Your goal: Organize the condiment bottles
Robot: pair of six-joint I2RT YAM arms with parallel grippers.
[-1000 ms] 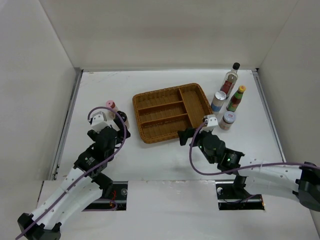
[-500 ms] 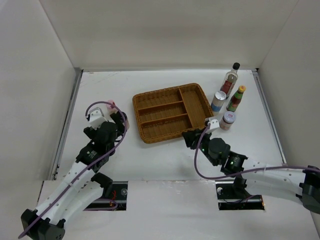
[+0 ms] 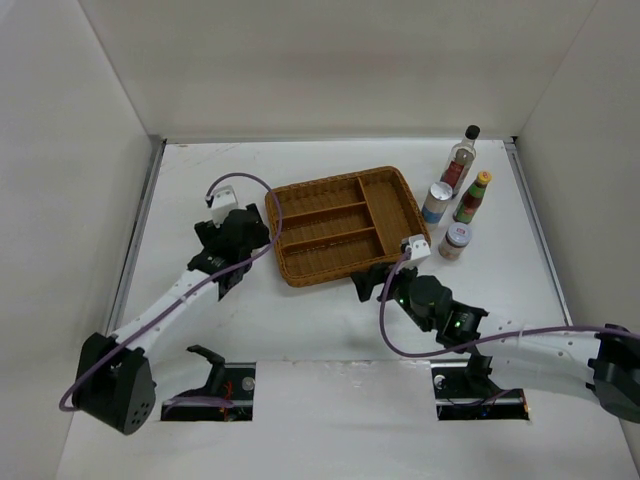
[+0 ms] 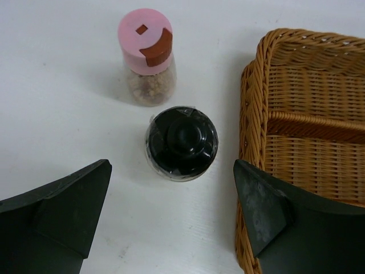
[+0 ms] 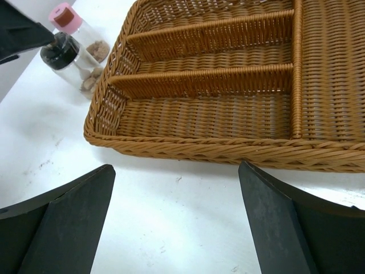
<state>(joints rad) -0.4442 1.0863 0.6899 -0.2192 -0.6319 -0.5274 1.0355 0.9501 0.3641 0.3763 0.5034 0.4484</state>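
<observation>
Reaching farther forward than a second ago, the left gripper (image 4: 170, 171) hangs with jaws spread and empty, the black-capped jar (image 4: 181, 142) just ahead of its tips. A pink-lidded jar (image 4: 146, 54) stands just beyond, both beside the wicker tray (image 4: 296, 85). The right gripper (image 5: 177, 220), also spread and empty, faces the tray's near edge. A tall clear bottle (image 3: 461, 158), green bottle (image 3: 472, 197), shaker (image 3: 437, 202) and small jar (image 3: 456, 240) stand right of the tray.

Setting: robot lab test cell, not a kitchen. A white tabletop (image 3: 320, 310) is boxed in by plain white panels (image 3: 320, 70) at the top, left and right of the frame. Two robot arms (image 3: 520, 345) are mounted at the bottom edge, with exposed purple cables (image 3: 240, 178). Props only: wicker tray (image 3: 345, 225) at centre, condiment bottles (image 3: 461, 165) at upper right.
</observation>
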